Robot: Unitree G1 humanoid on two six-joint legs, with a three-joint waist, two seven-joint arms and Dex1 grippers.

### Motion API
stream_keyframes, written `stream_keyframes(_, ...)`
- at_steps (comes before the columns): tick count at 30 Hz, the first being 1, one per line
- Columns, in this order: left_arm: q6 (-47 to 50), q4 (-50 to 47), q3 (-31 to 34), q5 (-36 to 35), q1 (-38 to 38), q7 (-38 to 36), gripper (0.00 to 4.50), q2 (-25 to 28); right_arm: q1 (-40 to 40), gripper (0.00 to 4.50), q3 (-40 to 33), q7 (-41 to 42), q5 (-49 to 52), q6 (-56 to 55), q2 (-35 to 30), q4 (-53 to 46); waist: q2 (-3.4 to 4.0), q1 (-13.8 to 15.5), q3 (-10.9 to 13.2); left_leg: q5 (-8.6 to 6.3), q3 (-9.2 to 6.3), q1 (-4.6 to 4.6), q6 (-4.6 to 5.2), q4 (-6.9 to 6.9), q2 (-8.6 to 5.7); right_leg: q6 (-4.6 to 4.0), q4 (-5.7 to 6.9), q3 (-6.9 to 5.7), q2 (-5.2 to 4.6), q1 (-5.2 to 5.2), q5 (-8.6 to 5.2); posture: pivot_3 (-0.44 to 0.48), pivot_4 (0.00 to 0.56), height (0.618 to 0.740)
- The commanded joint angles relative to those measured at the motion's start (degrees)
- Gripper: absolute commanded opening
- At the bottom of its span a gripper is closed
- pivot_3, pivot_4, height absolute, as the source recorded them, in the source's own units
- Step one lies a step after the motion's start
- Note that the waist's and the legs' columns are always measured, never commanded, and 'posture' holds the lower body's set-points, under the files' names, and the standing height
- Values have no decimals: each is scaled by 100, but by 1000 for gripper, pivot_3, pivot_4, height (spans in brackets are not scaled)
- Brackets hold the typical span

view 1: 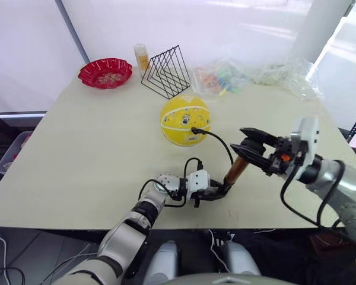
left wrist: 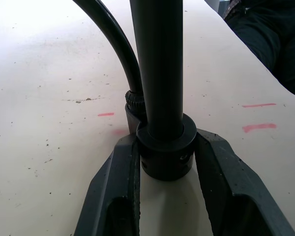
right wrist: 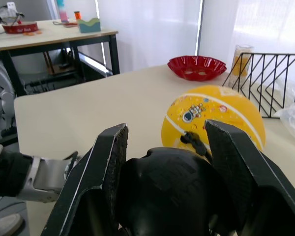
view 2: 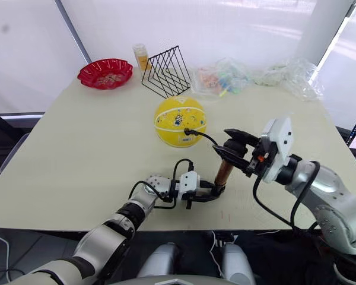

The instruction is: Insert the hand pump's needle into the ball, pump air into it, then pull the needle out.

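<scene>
Ball: the ball [view 1: 185,120] sits mid-table, looks round and nearly full, with the black fitting of the needle [view 1: 195,130] plugged into its near side.
Hose: the hose [view 1: 221,141] arcs from that fitting down to the pump base (some slack left, not much).
Pump: the hand pump [view 1: 235,170] stands tilted, base on the table near the front edge.
Left gripper: the left gripper [view 1: 212,191] is clamped with its 2 fingers on the black base cap.
Right gripper: the right gripper [view 1: 249,148] is closed around the black handle at the top.
Risk 1: if you pull the handle off-axis, the base may slip from the left fingers.
Risk 2: if the pump leans away, the hose could tighten and roll the ball or yank the needle early.
</scene>
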Motion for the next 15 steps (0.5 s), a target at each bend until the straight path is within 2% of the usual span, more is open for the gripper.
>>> stream_keyframes(1, 419, 651, -290, 627, 412, 33, 1113, 436, 404, 2009, 614, 117, -521, -192, 286, 549, -1, -12, -9, 2, 0, 2, 3, -3, 1, 1, 0, 0, 1, 1, 1, 0, 150, 737)
stream_keyframes(4, 421, 661, -291, 626, 395, 47, 1113, 430, 590, 2009, 860, 227, -1004, -548, 454, 853, -1, -14, -10, 2, 2, 4, 4, -3, 1, 2, 1, 2, 19, 1, 1, 0, 150, 737)
stream_keyframes(7, 419, 673, -293, 630, 379, 52, 1113, 427, 574, 2009, 763, 243, -1097, -669, 539, 798, 1, -14, -10, 1, 0, 5, 2, -3, 3, -1, 1, 2, 28, 1, 0, 0, 150, 737)
stream_keyframes(11, 415, 682, -300, 637, 370, 55, 1113, 427, 425, 2009, 368, 226, -785, -538, 487, 484, 1, -7, -9, 2, -2, 2, 3, -3, 4, 0, 1, 2, 30, 1, 0, 0, 150, 737)
stream_keyframes(13, 416, 695, -303, 643, 355, 56, 1113, 424, 164, 2009, -134, 154, -305, -290, 282, 167, 0, -6, -8, 3, -1, 1, 4, -3, 3, 2, 1, 3, 30, 0, 1, 0, 150, 737)
stream_keyframes(15, 415, 712, -310, 655, 340, 59, 1113, 427, -180, 2009, -698, 4, 352, 73, -15, -176, 31, -3, 20, 2, 3, -4, 3, 5, 2, 0, 1, 5, 26, 0, 1, 0, 150, 737)
